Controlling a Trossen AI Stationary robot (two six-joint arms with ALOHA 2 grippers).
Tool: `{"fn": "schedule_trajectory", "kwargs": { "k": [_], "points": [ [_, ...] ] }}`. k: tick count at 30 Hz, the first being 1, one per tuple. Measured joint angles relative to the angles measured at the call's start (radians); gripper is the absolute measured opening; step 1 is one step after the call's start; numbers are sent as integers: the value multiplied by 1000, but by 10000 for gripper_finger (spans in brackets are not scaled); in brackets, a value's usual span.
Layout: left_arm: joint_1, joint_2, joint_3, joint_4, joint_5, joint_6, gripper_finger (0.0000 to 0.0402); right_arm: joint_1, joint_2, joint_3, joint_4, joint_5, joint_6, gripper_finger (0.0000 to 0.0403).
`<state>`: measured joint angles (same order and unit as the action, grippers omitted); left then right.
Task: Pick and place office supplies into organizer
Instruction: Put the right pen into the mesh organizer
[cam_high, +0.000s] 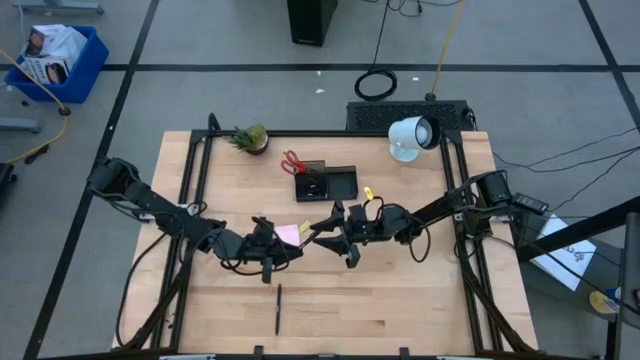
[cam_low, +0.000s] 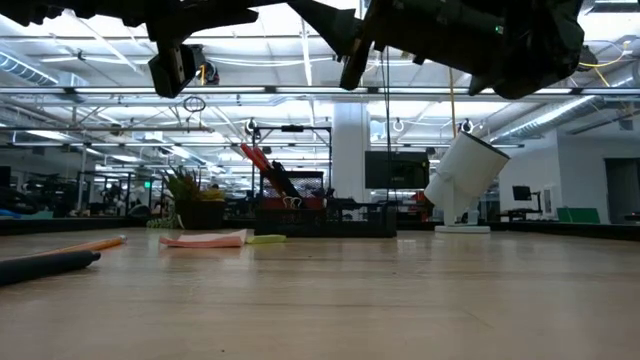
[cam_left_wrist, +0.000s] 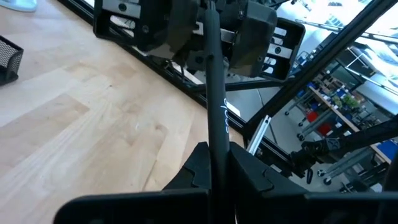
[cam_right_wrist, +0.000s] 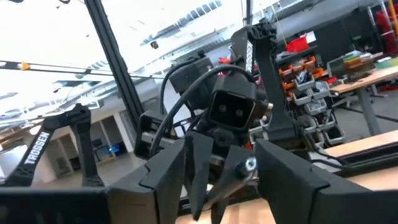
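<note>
Left pincer: mid-desk, raised off the surface, clamped tight on a black pen; in the left wrist view the pen runs straight up from between the closed fingers toward the other arm
Right pincer: raised, facing the left pincer at close range; fingers stand partly apart, about half spread, with the pen's far end between them; whether they touch the pen I cannot tell
Pen in transfer: held above the desk, spanning the small gap between the two pincers
Pink sticky-note pad: flat on the desk, just under and beside the left pincer; in the low view it lies in front of the organizer
Second black pen: lying on the desk near the front edge, well apart from both arms
Orange pencil: lying flat at the left in the low view, near a dark pen end
Organizer: black, toward the back of the desk, cup section at its left, low tray at its right
Red-handled scissors: standing tilted in the cup section, handles up
Small yellow piece: on the desk just beside the pink pad
Potted plant: back edge, left of the organizer
White lamp-like device: back right corner
</note>
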<state>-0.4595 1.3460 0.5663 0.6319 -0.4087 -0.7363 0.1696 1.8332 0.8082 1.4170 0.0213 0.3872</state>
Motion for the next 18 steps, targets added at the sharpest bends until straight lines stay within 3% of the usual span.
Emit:
{"fn": "schedule_trajectory", "kwargs": {
  "k": [8, 18],
  "points": [
    [6, 0, 0, 7, -9, 7, 35, 0, 0, 0, -9, 0, 17, 126],
    [6, 0, 0, 7, -8, 37, 30, 0, 0, 0, -8, 0, -13, 26]
  ]
}}
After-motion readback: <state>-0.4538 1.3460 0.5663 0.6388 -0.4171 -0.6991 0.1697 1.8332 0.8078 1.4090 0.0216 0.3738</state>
